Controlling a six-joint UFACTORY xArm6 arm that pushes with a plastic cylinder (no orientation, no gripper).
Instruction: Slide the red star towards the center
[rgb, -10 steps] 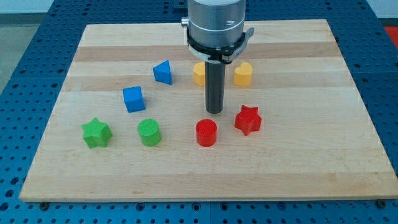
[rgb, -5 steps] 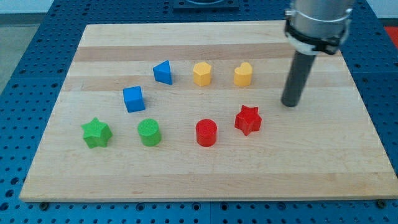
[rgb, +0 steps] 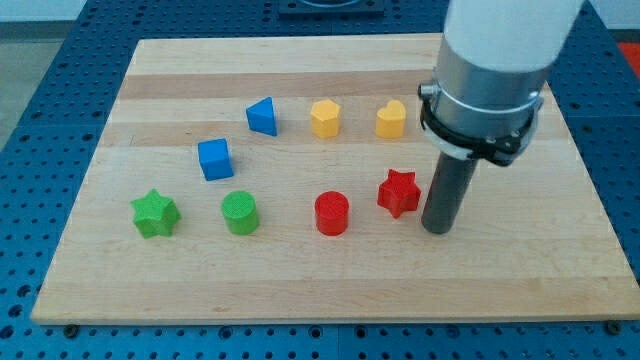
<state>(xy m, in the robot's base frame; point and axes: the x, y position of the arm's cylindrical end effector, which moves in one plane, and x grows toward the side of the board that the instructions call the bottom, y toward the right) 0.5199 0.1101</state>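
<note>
My tip (rgb: 438, 229) is planted on the board just to the view's right of the red star (rgb: 398, 192), slightly lower than it, and a thin sliver of bare wood shows between the two, so I call it close but not touching. There is no pincer here to open or close: the arm ends in a plain dark rod, so nothing is gripped and all the work comes from the side of the rod. The relation that counts is this one: from my tip the star lies up and to the view's left, and the middle of the wooden board (rgb: 560, 270) lies further on along roughly that same line. So the star sits between my tip and its goal, which looks like the right side to push from. Just beyond the star, left of my tip and about level with it, stands the red cylinder (rgb: 332, 213); a flat leftward shove risks driving the star into it. Above and left of my tip, clear of the arm's body, is a yellow block (rgb: 390, 119), well off the line. My judgement: the push should angle up and left.
</note>
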